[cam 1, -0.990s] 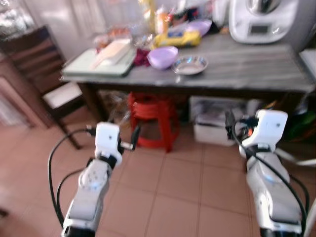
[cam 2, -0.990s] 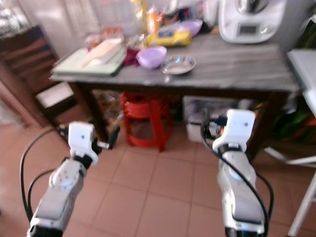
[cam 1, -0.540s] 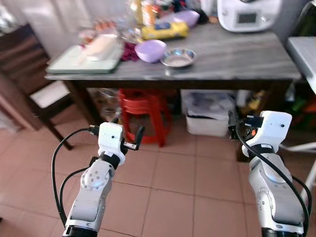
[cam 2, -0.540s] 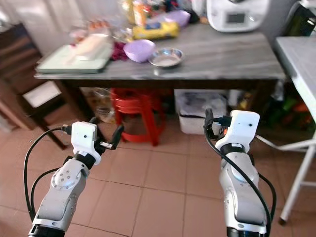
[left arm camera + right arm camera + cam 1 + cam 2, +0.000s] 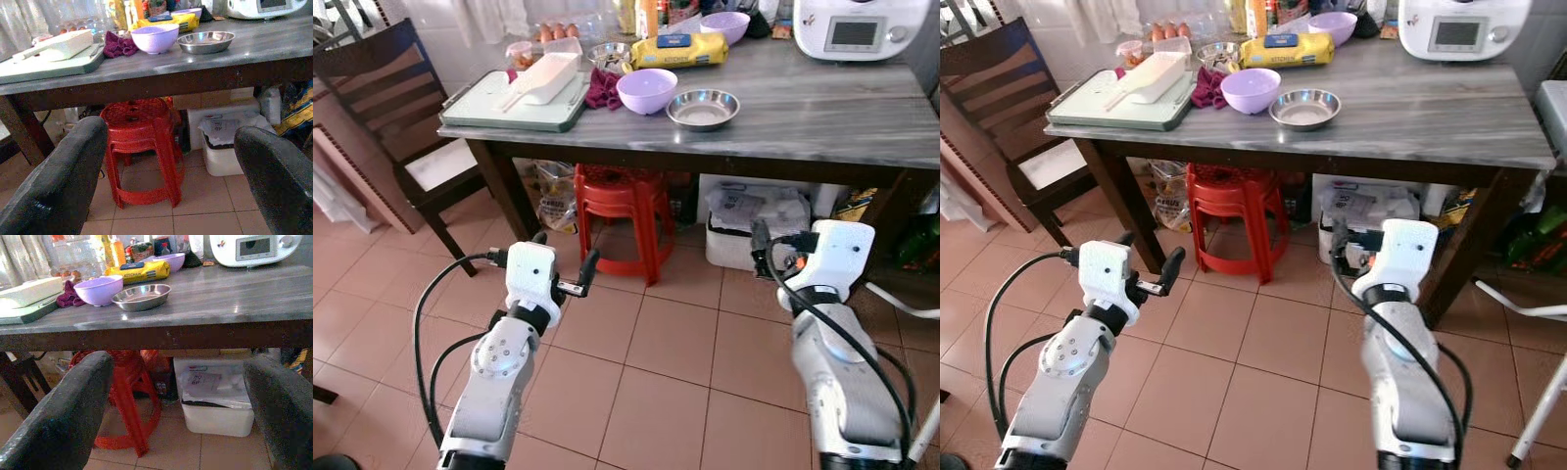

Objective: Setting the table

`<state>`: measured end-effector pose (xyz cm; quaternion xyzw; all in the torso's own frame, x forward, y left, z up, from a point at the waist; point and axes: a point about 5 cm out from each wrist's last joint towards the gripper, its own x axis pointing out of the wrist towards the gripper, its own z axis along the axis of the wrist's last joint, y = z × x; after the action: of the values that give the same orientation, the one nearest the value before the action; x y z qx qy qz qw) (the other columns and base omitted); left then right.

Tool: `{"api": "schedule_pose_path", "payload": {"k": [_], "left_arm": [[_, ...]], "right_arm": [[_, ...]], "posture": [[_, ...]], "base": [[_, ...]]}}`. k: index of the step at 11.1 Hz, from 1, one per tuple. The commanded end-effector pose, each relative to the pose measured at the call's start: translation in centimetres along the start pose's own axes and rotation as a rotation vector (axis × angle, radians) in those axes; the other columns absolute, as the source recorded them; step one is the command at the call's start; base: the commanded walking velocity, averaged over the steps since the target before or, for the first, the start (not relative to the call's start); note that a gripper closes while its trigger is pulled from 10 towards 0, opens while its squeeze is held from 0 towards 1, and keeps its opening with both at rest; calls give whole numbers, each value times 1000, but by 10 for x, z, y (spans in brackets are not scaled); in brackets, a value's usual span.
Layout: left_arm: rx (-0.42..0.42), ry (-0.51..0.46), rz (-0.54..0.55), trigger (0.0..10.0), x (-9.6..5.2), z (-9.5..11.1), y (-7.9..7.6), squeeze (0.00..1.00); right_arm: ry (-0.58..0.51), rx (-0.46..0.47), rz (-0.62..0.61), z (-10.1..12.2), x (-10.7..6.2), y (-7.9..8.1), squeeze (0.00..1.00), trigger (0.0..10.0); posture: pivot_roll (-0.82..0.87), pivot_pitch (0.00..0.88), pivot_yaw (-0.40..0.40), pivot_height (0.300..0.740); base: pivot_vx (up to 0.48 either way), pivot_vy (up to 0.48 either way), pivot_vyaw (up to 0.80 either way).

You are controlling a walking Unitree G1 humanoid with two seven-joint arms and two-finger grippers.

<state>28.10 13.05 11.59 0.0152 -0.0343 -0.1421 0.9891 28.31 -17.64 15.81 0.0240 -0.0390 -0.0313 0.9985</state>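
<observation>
Grippers first: left gripper (image 5: pixel 562 262) and right gripper (image 5: pixel 181 396) both hang spread wide and empty over the tiled floor, short of the table. Compared with a second ago the blur's gone and the grey marble-look table (image 5: pixel 822 117) still sits ahead, so I'd guess it's lined up to approach. On top: glossy lilac plastic bowl (image 5: pixel 647 89) touching, I think, the shallow round steel dish (image 5: pixel 703 108).

Worktop (image 5: pixel 822 108): grey, streaked like stone, on dark brown legs. Lilac bowl (image 5: pixel 647 90) beside a silver metal dish (image 5: pixel 703 109); second lilac bowl (image 5: pixel 725 25) further back. Yellow packet (image 5: pixel 689 49) with a dark label. Maroon cloth (image 5: pixel 602 88). Pale green tray (image 5: pixel 514 101) carrying a white container (image 5: pixel 545 76). White appliance (image 5: pixel 858 27), grey display. Red plastic stools (image 5: pixel 625 220), stacked, beneath. Floor tiles (image 5: pixel 666 343) terracotta. Dark wooden chair (image 5: pixel 406 108), white seat. My left end effector (image 5: pixel 560 262) and right end effector (image 5: pixel 759 245): black fingers, white housings, silver arms.
</observation>
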Motion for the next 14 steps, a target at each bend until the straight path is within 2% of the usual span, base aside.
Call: {"api": "schedule_pose_path", "payload": {"k": [1, 9, 12, 14], "left_arm": [[5, 10, 12, 10000, -3, 0, 4, 0], [8, 19, -4, 10000, -1, 0, 5, 0], [18, 27, -6, 10000, -4, 0, 6, 0], [21, 29, -9, 10000, -5, 0, 7, 0]], "right_arm": [[-17, -2, 5, 3, -2, 3, 0, 10000], [-17, 11, -11, 1, -1, 2, 0, 10000], [-11, 16, -7, -1, -2, 3, 0, 10000], [-12, 19, -5, -1, -2, 3, 0, 10000]], "posture": [[-82, 97, 127, 740], [-84, 98, 135, 740], [-75, 96, 137, 740], [-76, 95, 139, 740]], "base": [[0, -270, 0], [0, -317, 0], [0, -317, -577], [0, -321, 0]]}}
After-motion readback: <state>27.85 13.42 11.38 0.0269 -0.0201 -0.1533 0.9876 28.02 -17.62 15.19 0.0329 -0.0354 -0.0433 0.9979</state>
